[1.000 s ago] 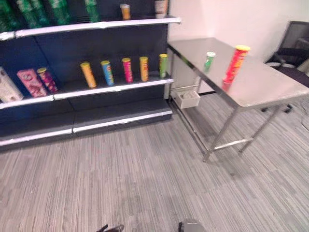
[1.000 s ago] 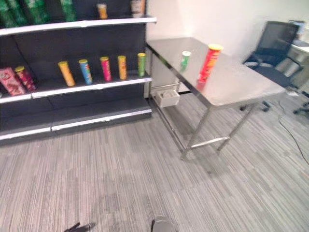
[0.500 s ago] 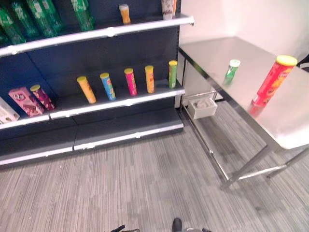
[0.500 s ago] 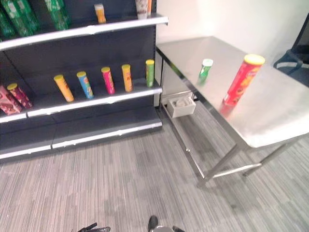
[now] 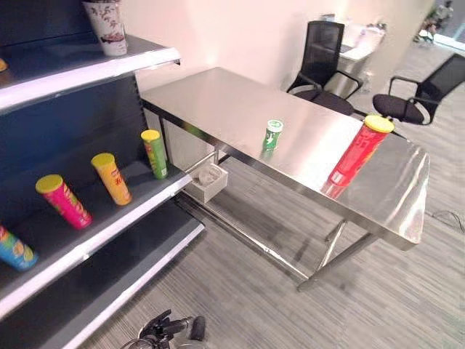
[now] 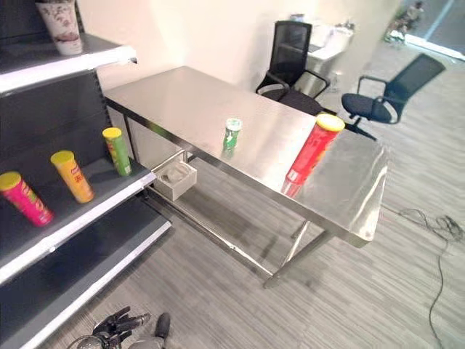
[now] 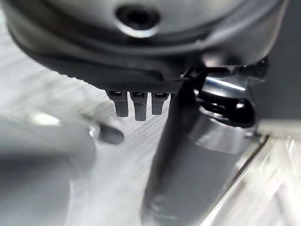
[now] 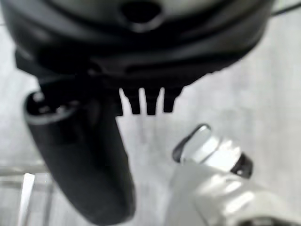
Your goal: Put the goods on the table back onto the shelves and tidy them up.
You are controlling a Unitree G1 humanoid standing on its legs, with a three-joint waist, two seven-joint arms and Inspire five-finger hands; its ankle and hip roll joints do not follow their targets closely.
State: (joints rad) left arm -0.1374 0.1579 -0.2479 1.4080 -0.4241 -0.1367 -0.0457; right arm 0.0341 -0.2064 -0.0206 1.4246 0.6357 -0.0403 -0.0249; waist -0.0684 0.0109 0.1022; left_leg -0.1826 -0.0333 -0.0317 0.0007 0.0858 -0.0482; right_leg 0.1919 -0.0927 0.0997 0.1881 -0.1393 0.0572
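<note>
Here, a tall red can (image 5: 357,154) with a yellow lid and a short green can (image 5: 272,135) stand upright, well apart, on the steel table (image 5: 218,102), far ahead of both hands' fingers. The left hand (image 5: 161,331) hangs low over striped carpet (image 5: 407,291), fingers straight and loosely spread, holding nothing. In its wrist view the right hand (image 8: 141,66) shows straight fingertips over carpet. On the shelf (image 5: 109,218) stand green (image 5: 154,153), yellow (image 5: 112,178) and pink (image 5: 64,201) cans. Two office chairs (image 6: 392,91) stand past the table's far edge.
</note>
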